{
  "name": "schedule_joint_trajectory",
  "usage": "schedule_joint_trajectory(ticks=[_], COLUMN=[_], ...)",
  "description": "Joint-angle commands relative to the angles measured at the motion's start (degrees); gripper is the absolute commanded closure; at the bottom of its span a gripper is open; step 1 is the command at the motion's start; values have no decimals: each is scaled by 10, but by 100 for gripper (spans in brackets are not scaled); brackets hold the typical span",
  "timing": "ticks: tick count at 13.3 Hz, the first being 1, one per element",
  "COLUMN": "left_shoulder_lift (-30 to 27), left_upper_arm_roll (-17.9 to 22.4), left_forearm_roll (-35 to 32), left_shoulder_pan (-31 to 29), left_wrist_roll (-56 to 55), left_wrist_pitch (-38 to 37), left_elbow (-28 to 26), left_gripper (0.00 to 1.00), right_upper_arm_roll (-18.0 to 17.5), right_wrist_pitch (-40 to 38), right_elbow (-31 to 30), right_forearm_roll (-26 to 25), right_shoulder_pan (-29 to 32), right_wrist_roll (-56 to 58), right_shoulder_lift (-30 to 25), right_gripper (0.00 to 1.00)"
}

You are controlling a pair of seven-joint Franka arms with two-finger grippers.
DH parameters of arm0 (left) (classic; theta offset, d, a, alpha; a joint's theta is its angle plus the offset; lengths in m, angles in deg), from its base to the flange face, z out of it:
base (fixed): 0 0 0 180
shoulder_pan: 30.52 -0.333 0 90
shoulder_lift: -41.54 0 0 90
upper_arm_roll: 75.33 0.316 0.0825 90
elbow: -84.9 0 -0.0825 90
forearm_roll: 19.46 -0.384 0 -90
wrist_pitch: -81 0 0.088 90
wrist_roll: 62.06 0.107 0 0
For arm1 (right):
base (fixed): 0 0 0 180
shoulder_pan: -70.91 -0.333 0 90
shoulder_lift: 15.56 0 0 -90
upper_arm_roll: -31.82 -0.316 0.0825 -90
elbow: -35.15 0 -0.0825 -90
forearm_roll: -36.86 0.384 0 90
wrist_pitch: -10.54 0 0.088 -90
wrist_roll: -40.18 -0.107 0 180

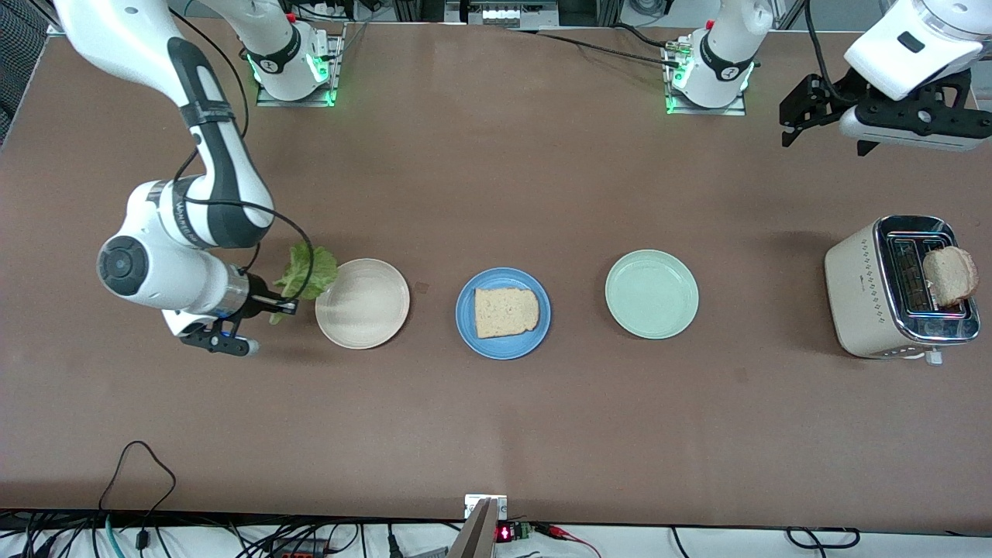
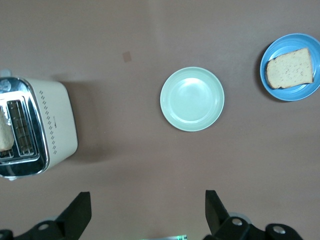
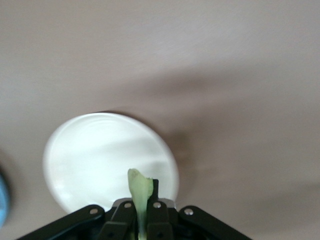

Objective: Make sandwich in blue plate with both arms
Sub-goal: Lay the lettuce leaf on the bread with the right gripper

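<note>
One bread slice point(image 1: 504, 311) lies flat on the blue plate point(image 1: 504, 348) at the middle of the table. My right gripper point(image 1: 284, 305) hangs by the rim of a cream-white plate point(image 1: 362, 303), shut on the stem of a crinkled green lettuce leaf point(image 1: 308, 273). In the right wrist view the pale stem point(image 3: 138, 190) stands pinched in the right gripper point(image 3: 143, 199), over that plate point(image 3: 95, 157). Another bread slice point(image 1: 950, 275) sticks out of a toaster point(image 1: 860, 288). My left gripper point(image 1: 802, 108) waits open in the air above the toaster's end; its wrist view shows the gripper point(image 2: 147, 200) empty, with the blue plate point(image 2: 295, 93) and its bread point(image 2: 290, 68).
A pale mint-green plate point(image 1: 652, 294) sits between the blue plate and the toaster, and shows in the left wrist view as the mint plate point(image 2: 192, 99) beside the toaster point(image 2: 55, 125). Cables and a small box line the table edge nearest the front camera.
</note>
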Motion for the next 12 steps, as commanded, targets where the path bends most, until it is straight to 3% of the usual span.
schedule_joint_trajectory(ticks=[1,7,12], left_shoulder_lift=[55,69,46], left_upper_arm_roll=[0,-6,-9], left_forearm_roll=[-8,13,13], left_shoulder_pan=[-17,-44,-44], left_wrist_roll=[1,1,1], left_wrist_pitch=[-24,38,45], left_elbow=[42,36,8], left_gripper=[0,0,0], right_upper_arm_roll=[2,2,-1], right_wrist_pitch=[-14,-4,124], right_elbow=[49,177,203], right_forearm_roll=[54,173,261], right_shoulder_pan=[-43,-113,-161], right_wrist_roll=[-135,-399,-467], right_shoulder_lift=[27,125,198], right_gripper=[100,100,100])
